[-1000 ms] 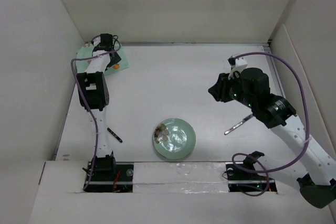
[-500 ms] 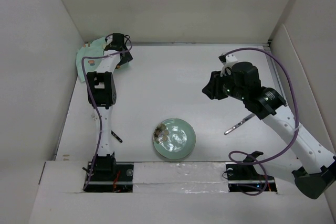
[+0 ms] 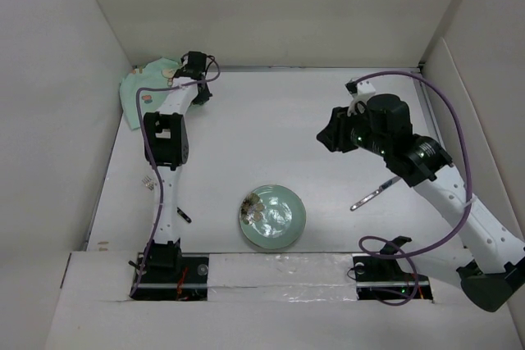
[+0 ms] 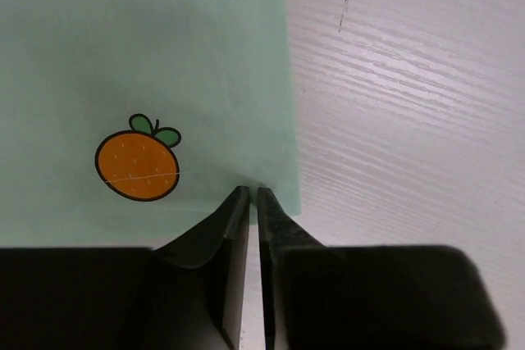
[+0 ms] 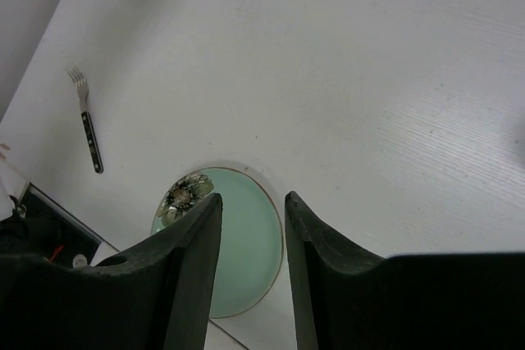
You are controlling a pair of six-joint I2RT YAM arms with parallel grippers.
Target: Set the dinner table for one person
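Counter (image 3: 271, 120): big flat white matte slab with white panels around it, faint streaky grain in the left wrist view. It's where the setting has to land. Every item lies on it but they're spread apart, so by my read nothing is laid out yet.

Mat (image 4: 123, 63): thin, soft mint-green cloth with an orange-and-leaves print. It's in the far-left corner, rumpled against the left panel. Your left end effector (image 4: 253, 194) is clenched on its edge close to a corner, fingers all but touching with only cloth between. The thin pinch makes sense: cloth can't be scooped, only dragged by an edge. I'd guess the mat goes first since the plate sits on it. Risk: the cloth slips out or folds under on the drag.

Plate (image 3: 291, 217): round, pale green, glossy. There's a dark speckled patch on its left side; can't tell if it's food or print. It sits near the counter's near edge, between the 2 arm bases. It's rigid and slick, so it wants a rim grip.

Right end effector (image 5: 252, 198): released, fingers spread, holding nothing. It hangs above the counter's right half with its camera aimed at the plate. Reads as standing by.

Silver utensil (image 3: 373, 195): slim shiny metal, right of the plate. Too small to tell knife or spoon.

Fork (image 5: 89, 125): metal tines, dark handle, lying flat left of the plate.
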